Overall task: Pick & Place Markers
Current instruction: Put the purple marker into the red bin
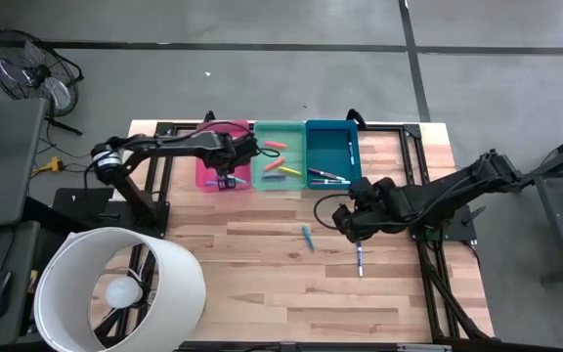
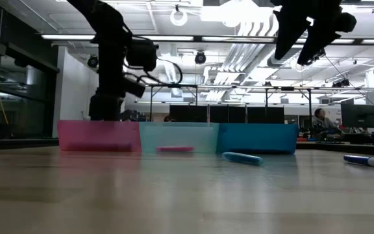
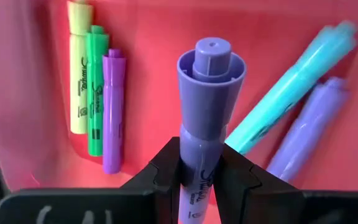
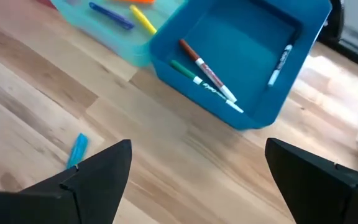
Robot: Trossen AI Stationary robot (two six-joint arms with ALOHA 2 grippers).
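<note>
Clamped between the dark fingers of the left gripper (image 3: 205, 177): a purple highlighter (image 3: 207, 106), held cap outward over the pink bin (image 1: 213, 176), "Sharpie" script partly readable on its barrel beside the pads. Lying on the pink floor beyond it: a yellow highlighter (image 3: 78, 68), a green highlighter (image 3: 94, 93) and a short purple highlighter (image 3: 112, 109) side by side, black cursive lettering on the yellow and green barrels too small to read surely; on the other side, a turquoise highlighter (image 3: 291, 87) and another purple one (image 3: 306, 127), lying slanted beside each other.

Seen from above, at the table's (image 1: 262, 284) 12 o'clock edge: pink, green bin (image 1: 280, 132) and blue bin (image 1: 332, 137) in a row, walls touching, left gripper (image 1: 226, 179) above the pink one. In the green bin, orange, pink and yellow markers (image 1: 283, 168); in the blue bin, thin pens (image 4: 207, 78) with white barrels, print on them illegible.

Toward 3 o'clock of centre, the right gripper (image 1: 352, 223) hovering above bare wood, jaws spread wide, nothing between them. Loose on the boards: a turquoise marker (image 1: 308, 238) just 9 o'clock of that gripper, and a blue pen (image 1: 360, 259) at its 6 o'clock.
</note>
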